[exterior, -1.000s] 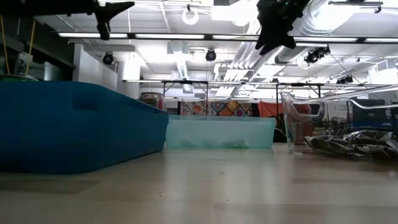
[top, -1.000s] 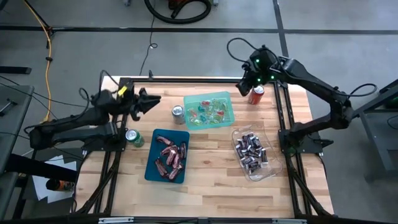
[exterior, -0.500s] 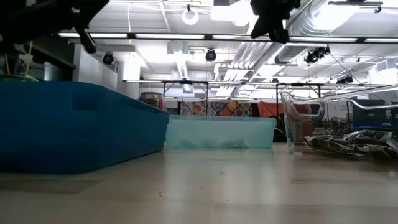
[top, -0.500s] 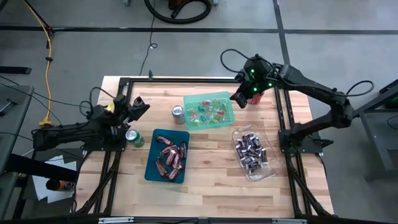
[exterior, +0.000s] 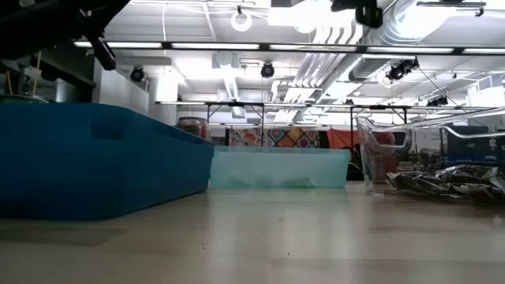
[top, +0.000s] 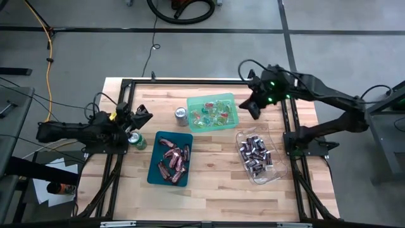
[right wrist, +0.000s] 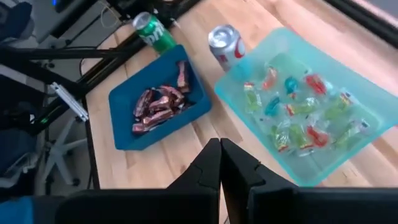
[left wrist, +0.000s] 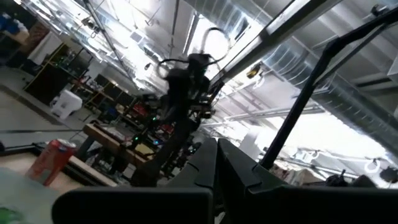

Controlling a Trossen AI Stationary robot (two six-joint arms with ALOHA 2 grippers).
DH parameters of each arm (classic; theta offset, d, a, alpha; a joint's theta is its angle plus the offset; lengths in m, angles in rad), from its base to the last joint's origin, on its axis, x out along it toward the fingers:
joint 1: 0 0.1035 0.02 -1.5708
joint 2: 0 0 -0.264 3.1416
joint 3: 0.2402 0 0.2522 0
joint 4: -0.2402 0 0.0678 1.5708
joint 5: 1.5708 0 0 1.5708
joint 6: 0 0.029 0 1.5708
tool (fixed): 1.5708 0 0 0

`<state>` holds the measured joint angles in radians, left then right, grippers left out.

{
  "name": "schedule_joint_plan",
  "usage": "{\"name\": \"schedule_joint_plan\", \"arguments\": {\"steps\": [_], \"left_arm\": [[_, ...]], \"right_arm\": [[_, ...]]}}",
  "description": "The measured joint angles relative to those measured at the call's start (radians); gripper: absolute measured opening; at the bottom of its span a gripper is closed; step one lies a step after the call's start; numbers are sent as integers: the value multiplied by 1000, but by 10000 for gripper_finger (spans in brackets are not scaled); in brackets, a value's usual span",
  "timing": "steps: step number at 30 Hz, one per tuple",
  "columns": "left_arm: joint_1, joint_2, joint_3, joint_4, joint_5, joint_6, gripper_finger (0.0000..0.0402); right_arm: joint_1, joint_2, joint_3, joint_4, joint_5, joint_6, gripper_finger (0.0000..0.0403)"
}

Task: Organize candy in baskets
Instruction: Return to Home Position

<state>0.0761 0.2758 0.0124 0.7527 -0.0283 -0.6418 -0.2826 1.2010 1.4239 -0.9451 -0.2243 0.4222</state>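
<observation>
Where the wooden table [top: 215,193] fills the middle of the high view, 3 baskets [top: 154,174] stand on it, each holding 1 kind of candy [top: 255,154].

Item 1: light green basket [top: 190,100], upper centre of the table. Contents: small green and red wrapped pieces [top: 212,113], loose across its floor.
Item 2: dark teal basket [exterior: 95,158], lower left of the green one in the high view. Contents: pinkish-red bars [top: 174,158], heaped toward its middle.
Item 3: clear basket [top: 276,171], right of centre, below the green one. Contents: dark brown mini bars [exterior: 450,180], in a dense pile.
Item 4: silver can [top: 181,114], upright, just beside the green basket's left wall.
Item 5: green can [top: 136,140], upright, near the teal basket's upper left corner, at the table's left edge.
Item 6: red can [left wrist: 53,160], seen in the left wrist view and, through the clear basket, in the low view, upright at the table's edge near the right arm.

Left gripper [top: 142,115]: at the table's left edge, just above the green can in the high view, pointing right. Its 2 fingers meet with no gap and hold nothing.
Right gripper [top: 248,109]: just right of the green basket's upper right corner, raised off the table. Its 2 fingers are pressed together and empty; its wrist view looks down on the green and teal baskets.
</observation>
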Motion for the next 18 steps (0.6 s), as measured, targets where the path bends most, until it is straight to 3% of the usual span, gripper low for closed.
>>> {"name": "schedule_joint_plan", "arguments": {"steps": [5,13,18], "left_arm": [[-77,0,0,0,-63,55,0],[-98,0,0,-6,-63,66,0],[-98,1,0,-8,-63,75,0]], "right_arm": [[149,-121,-103,83,85,59,0],[415,-446,-603,514,162,249,0],[476,-603,-794,722,174,154,0]]}}
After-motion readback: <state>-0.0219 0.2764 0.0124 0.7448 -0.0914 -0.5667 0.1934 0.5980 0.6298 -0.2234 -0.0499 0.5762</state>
